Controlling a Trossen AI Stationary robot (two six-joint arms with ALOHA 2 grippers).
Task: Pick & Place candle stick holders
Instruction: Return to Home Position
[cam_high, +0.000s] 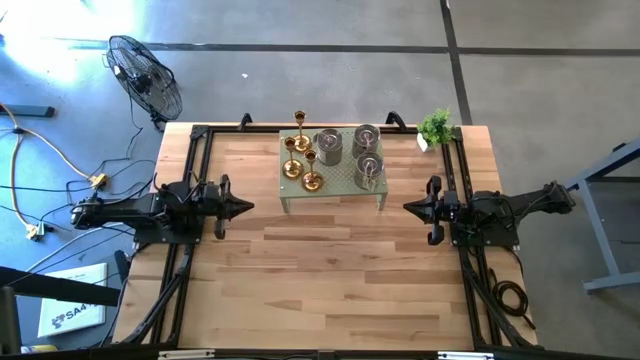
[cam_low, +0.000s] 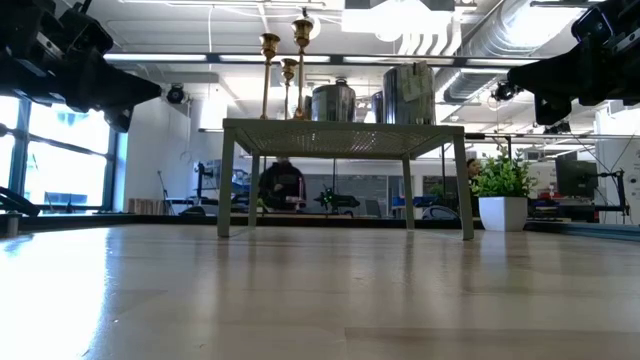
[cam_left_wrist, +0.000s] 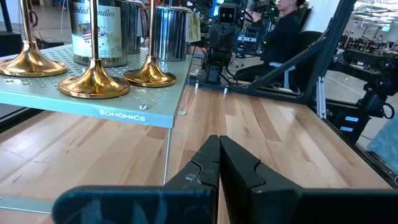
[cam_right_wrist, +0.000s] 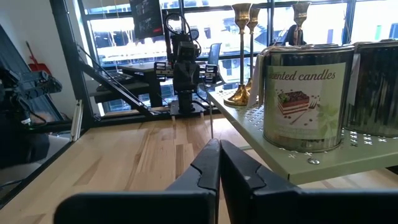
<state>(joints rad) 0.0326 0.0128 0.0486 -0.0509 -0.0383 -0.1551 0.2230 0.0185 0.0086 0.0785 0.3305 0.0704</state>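
Three gold candle stick holders (cam_left_wrist: 93, 84) are polished, mirror-glossy metal. The silver candle tins (cam_right_wrist: 305, 93) are smooth shiny metal, the visible label (cam_right_wrist: 298, 109) printed paper. The shelf (cam_left_wrist: 124, 113) is matt pale-green perforated metal. The table (cam_high: 330, 270) is smooth light wood with a soft sheen. The left gripper (cam_left_wrist: 219, 142) and right gripper (cam_right_wrist: 219, 144) look matt black plastic.

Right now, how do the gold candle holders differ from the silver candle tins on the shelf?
The gold candle holders are thin stems on flared round bases; the silver candle tins are squat cylinders. The gold ones rise taller. Gold stands nearer the left gripper, tins nearer the right gripper. All stand upright on the shelf.
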